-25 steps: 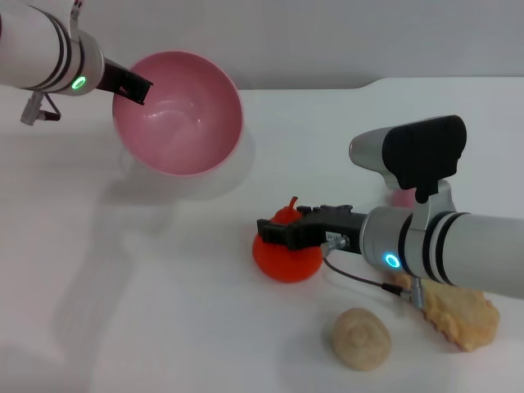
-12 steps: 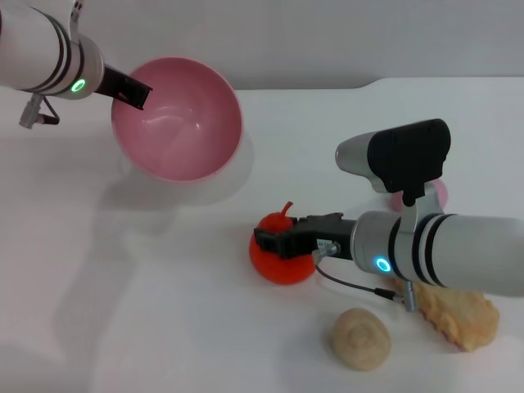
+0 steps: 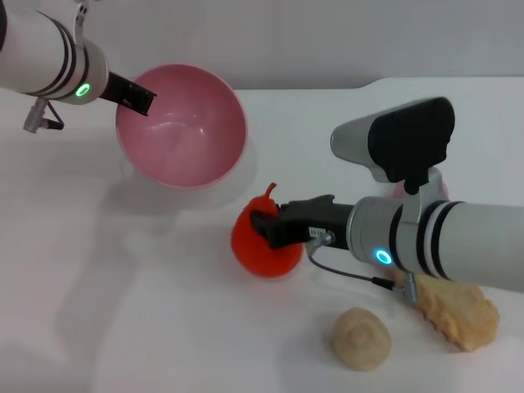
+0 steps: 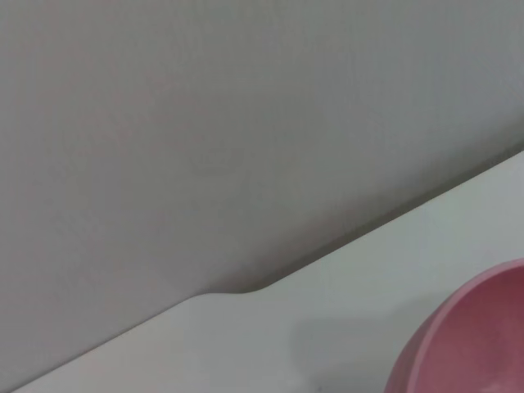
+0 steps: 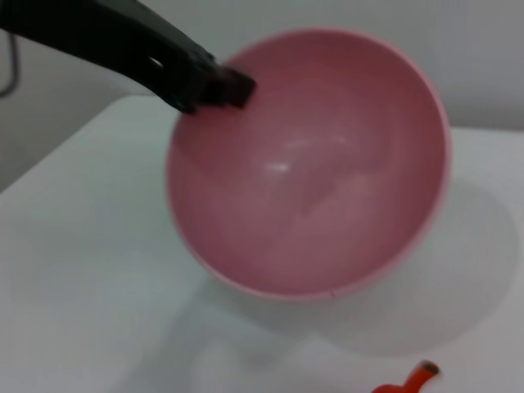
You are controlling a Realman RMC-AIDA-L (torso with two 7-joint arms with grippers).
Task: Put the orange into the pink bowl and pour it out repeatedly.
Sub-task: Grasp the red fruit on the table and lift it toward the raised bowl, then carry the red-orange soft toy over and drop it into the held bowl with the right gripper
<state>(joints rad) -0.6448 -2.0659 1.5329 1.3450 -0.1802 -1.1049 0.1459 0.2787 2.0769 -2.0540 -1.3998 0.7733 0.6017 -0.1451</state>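
Head view shows you right gripper (image 3: 266, 227) clamped on glossy orange-red pear-shaped toy fruit (image 3: 262, 244), left gripper (image 3: 137, 96) pinching tilted round pink plastic bowl's (image 3: 184, 127) rim, bare white table (image 3: 147, 311) between them.

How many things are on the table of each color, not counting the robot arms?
Pink: 2, the pink bowl and a small ball mostly hidden behind the right arm.
Orange-red: 1, the orange.
Beige: 2, a round lump and a flat crinkly piece.
Total: 5
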